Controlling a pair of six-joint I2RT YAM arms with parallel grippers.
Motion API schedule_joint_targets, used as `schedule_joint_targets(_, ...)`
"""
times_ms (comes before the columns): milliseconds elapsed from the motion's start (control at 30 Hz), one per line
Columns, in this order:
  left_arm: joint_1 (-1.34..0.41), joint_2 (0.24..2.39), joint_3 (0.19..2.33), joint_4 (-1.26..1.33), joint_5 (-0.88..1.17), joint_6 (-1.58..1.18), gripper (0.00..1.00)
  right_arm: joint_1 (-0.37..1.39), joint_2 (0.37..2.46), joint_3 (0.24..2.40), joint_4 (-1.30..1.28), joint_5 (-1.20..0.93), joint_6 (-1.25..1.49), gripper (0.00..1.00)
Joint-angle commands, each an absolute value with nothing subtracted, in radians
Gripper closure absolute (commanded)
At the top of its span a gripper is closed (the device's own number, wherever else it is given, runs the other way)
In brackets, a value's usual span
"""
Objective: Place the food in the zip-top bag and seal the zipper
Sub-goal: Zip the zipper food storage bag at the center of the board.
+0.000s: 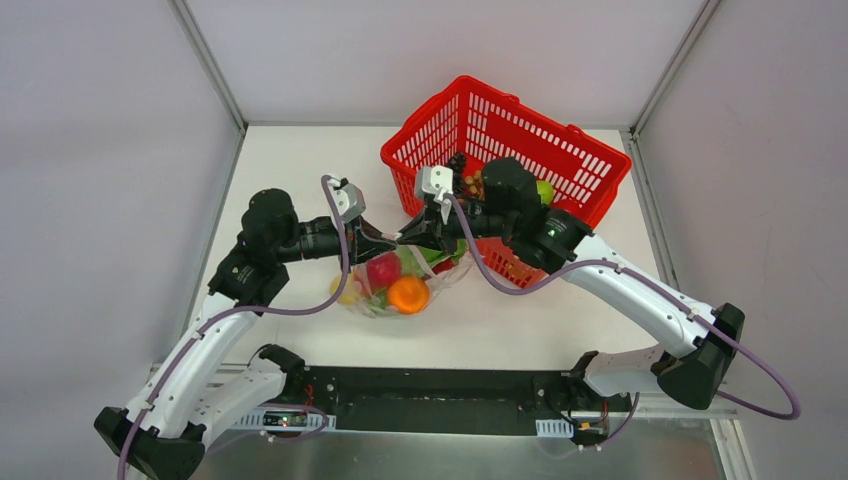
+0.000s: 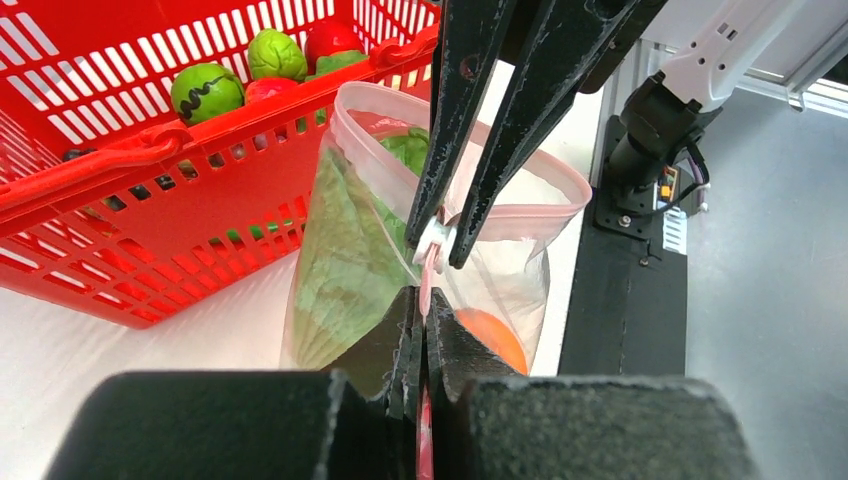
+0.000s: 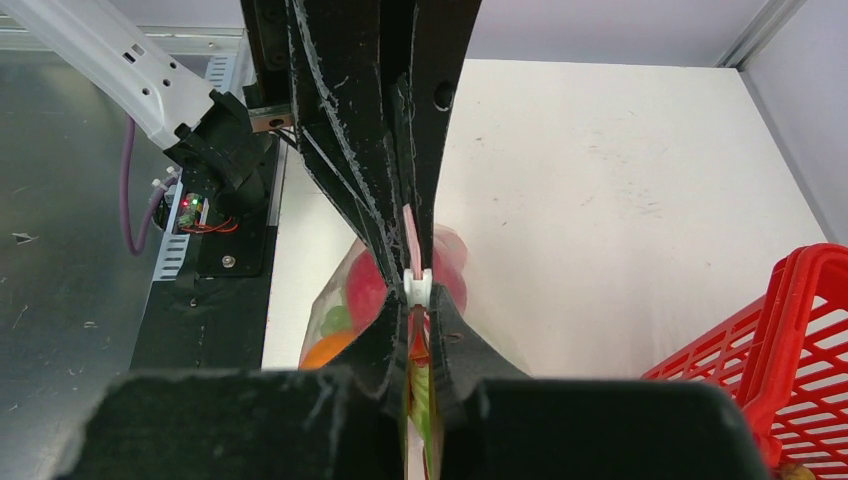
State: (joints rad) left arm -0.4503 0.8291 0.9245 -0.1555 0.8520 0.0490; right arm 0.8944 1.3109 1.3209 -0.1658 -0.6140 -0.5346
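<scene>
Top external view: both arms are meeting over the zip-top bag (image 1: 400, 288) on the white table (image 1: 290, 170).

The red basket (image 1: 520, 130) is standing at the back, and the bag is sitting just in front of it, holding the cabbage (image 2: 345, 260), red fruit (image 1: 383, 270), orange piece (image 1: 408, 294) and yellow fruit (image 1: 347, 290). The left gripper (image 2: 421, 305) and right gripper (image 3: 419, 315) are both pressing together on the pink zipper (image 2: 530, 212), tip to tip, with its white slider (image 2: 435, 238) sitting between them. Beyond the slider the mouth is gaping.
</scene>
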Motion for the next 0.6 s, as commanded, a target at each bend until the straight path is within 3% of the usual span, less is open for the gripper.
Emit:
schedule_joint_targets(0,-0.448,0.787,0.94,-0.111,0.809,0.069,1.0,0.893,1.291,1.353,-0.156,-0.602,-0.533,1.0)
schedule_joint_targets(233,-0.448,0.702,0.86,-0.007,0.614,0.017,1.0,0.892,1.276,1.34,-0.204,-0.528,-0.558,1.0)
schedule_joint_targets(567,-0.448,0.65,0.834,-0.006,0.518,0.026,1.0,0.891,1.221,1.297,-0.213,-0.46,-0.564,1.0)
